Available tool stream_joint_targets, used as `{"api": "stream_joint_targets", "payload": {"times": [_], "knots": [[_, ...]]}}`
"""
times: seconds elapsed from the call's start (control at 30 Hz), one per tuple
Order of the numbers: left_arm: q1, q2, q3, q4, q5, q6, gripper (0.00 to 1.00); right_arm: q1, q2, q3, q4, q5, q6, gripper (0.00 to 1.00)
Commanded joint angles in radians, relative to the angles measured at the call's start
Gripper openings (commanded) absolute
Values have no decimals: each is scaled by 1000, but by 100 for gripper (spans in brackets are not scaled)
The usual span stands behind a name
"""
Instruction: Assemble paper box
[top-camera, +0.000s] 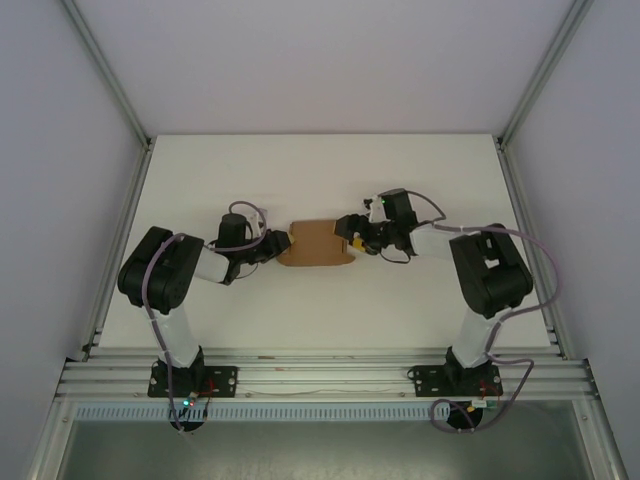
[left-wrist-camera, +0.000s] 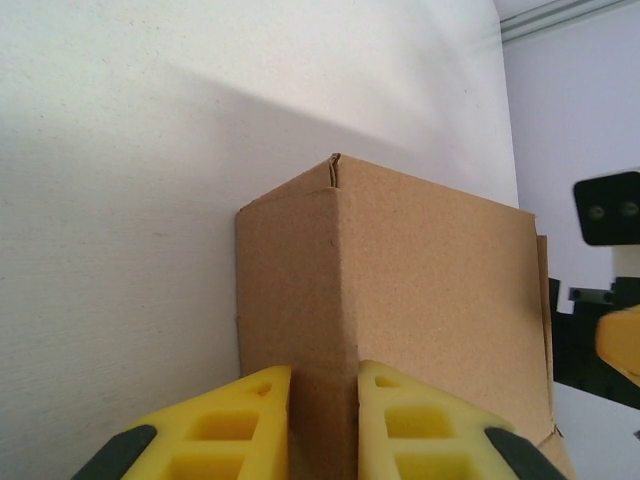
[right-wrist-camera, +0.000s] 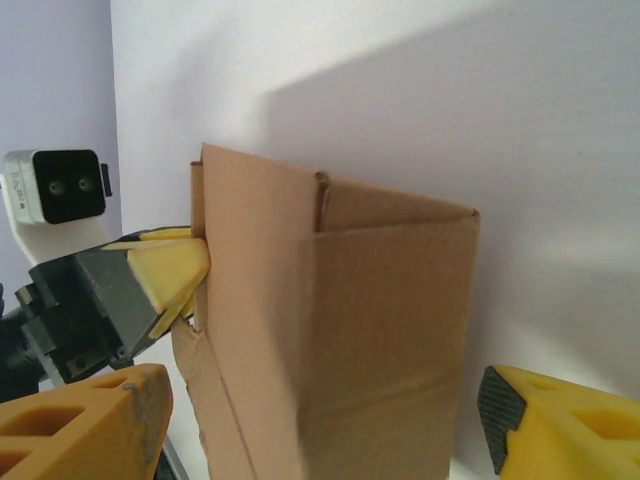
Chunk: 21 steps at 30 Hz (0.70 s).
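**Between two end effectors: box pinned at one end, straddled at the other**

At the left end of the paper box (top-camera: 318, 243), the left end effector (left-wrist-camera: 325, 400) is closed narrowly on a vertical corner fold, its yellow fingers (left-wrist-camera: 262, 408) pressing the cardboard from both sides. This looks like an anchoring grip that stops the light box from sliding or twisting while the other arm works on it.

At the box's right end, the right end effector (right-wrist-camera: 330, 430) stands wide. One finger is on each side of the box, and a clear gap shows on at least one side, so it holds nothing. It seems placed to square up or press the walls.

The box rests on the bench (top-camera: 320, 170), which lies bare all around it. Its long axis runs left to right, with a short end pointing toward each arm. Its walls stand upright. I cannot tell whether the top is closed.
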Motion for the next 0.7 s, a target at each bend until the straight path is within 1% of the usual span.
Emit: {"api": "stream_joint_targets", "payload": {"times": [0.0, 0.17, 0.4, 0.5, 0.67], "knots": [[0, 41, -32, -56, -2, 15, 19, -8, -36, -10, -67, 31, -49, 81], [3, 46, -28, -55, 11, 15, 19, -8, 6, -27, -1, 14, 9, 82], [3, 45, -21, -66, 19, 22, 19, 8, 93, 1, 131, -73, 99, 80], [3, 47, -23, -59, 26, 24, 20, 15, 114, 6, 217, -108, 152, 73], [2, 42, -18, -35, 43, 16, 23, 16, 106, 8, 303, -146, 208, 55]]}}
